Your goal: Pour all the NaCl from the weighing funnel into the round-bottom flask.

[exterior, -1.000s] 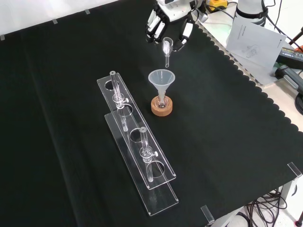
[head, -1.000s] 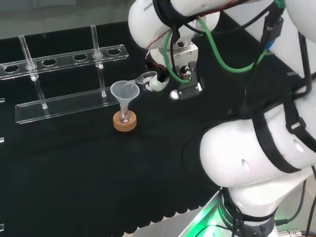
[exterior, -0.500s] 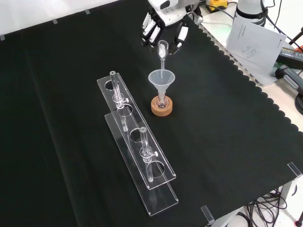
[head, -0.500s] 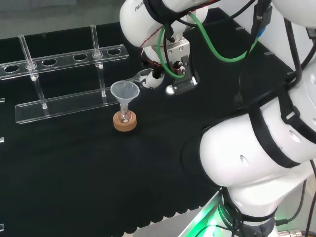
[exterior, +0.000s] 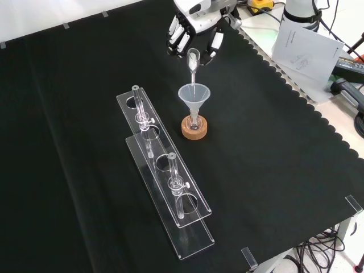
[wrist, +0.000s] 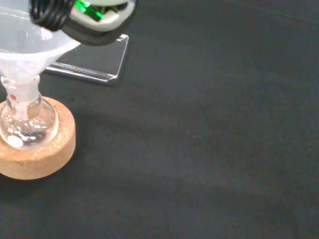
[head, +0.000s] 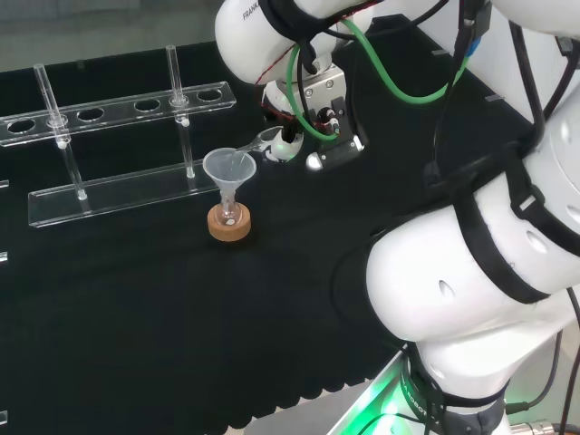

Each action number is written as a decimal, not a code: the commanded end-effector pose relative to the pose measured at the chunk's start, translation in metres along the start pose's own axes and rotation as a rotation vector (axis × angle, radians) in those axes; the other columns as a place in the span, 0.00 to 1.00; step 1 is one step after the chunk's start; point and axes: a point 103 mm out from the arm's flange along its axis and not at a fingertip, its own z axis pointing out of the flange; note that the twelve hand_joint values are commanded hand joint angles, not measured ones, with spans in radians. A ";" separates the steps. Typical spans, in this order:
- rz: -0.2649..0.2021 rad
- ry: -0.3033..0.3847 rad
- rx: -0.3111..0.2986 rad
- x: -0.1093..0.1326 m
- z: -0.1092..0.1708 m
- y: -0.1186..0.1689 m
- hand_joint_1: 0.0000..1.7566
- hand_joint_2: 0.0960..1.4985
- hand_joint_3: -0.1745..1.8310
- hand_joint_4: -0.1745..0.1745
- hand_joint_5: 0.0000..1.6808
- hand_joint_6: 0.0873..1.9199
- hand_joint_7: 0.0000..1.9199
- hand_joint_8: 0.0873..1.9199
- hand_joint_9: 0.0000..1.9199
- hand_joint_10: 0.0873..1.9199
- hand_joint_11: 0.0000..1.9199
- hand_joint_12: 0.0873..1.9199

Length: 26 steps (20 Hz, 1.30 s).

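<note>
The weighing funnel (exterior: 193, 59) is seen in the upper middle of the front view, held between the curled fingers (exterior: 216, 41) of the hand (exterior: 193, 23). Its long axis is tilted steeply, nearly upright in that view, with the wide open end up among the fingers and the narrow spout pointed down toward the mouth of the plastic funnel (exterior: 194, 94). White powder can be made out inside the upper part of the weighing funnel. In the head view the weighing funnel (head: 255, 142) is seen slanting down and to the left, its tip just over the right rim of the plastic funnel (head: 229, 168).

The plastic funnel is seated upright in the neck of the round-bottom flask (wrist: 26, 124), which is carried on a cork ring (wrist: 42, 157). In the wrist view a little white material is seen at the bottom of the flask's bulb.

To the left of the flask in the front view, a clear rack (exterior: 165, 187) is laid along the bench (exterior: 68, 142), running from the centre toward the lower middle of the frame. Two thin glass tubes are stood in it. The flask and rack are near each other without touching.
</note>
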 end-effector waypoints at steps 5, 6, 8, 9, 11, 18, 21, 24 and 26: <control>-0.008 -0.038 0.012 -0.002 -0.002 0.001 0.61 0.47 0.38 1.00 0.67 0.45 0.34 0.33 0.58 0.11 0.50 0.47; -0.010 -0.039 0.012 -0.003 -0.002 0.001 0.61 0.47 0.38 1.00 0.67 0.45 0.34 0.33 0.58 0.11 0.50 0.47; -0.013 -0.054 0.015 -0.003 -0.003 0.001 0.61 0.47 0.38 1.00 0.67 0.45 0.34 0.33 0.58 0.11 0.50 0.47; -0.014 -0.060 0.016 -0.002 -0.003 0.001 0.61 0.47 0.38 1.00 0.67 0.45 0.34 0.33 0.58 0.11 0.50 0.47; -0.004 -0.068 0.028 -0.003 -0.003 0.002 0.61 0.47 0.38 1.00 0.67 0.45 0.34 0.33 0.58 0.11 0.50 0.47; 0.001 -0.099 0.046 0.000 -0.004 0.004 0.61 0.47 0.38 1.00 0.67 0.44 0.34 0.33 0.58 0.10 0.51 0.47; -0.005 -0.110 0.052 0.001 -0.005 0.006 0.61 0.47 0.38 1.00 0.67 0.44 0.34 0.33 0.58 0.10 0.51 0.47; -0.007 -0.127 0.053 0.001 -0.005 0.007 0.61 0.47 0.38 1.00 0.67 0.44 0.34 0.33 0.58 0.10 0.51 0.47; -0.006 -0.131 0.048 0.002 -0.005 0.007 0.61 0.47 0.38 1.00 0.67 0.44 0.34 0.33 0.58 0.10 0.51 0.47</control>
